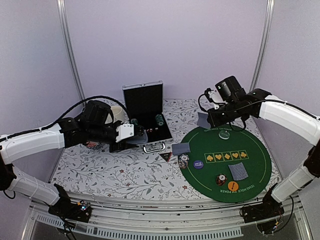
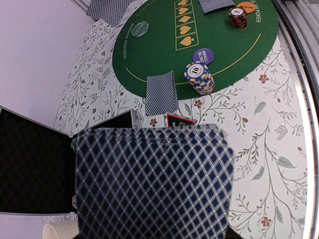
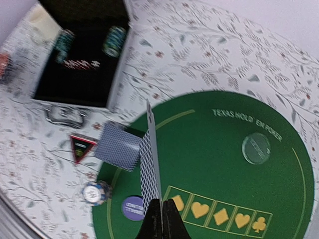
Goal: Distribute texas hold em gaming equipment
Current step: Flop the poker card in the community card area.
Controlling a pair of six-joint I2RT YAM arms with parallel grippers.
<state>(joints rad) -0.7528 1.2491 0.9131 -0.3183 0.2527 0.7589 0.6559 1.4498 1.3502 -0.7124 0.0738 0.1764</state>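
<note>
Two chip stacks (image 1: pixel 221 178) on green mat (image 1: pixel 255 150), open case (image 1: pixel 145 107) nearby

Fingers of the left gripper (image 1: pixel 136 136) were hidden behind blurred held cards (image 2: pixel 154 184) in the left wrist view, cream mug (image 2: pixel 60 231) was cut off by bottom edge, case (image 3: pixel 79 59) was blurred in the right wrist view

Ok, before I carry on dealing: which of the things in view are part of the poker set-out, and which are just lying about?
Job: card deck, single card (both held), two card piles, two chip stacks, purple disc, orange disc, clear disc, triangular marker, chips in the case.
Lying about: cream mug, floral tablecloth.
</note>
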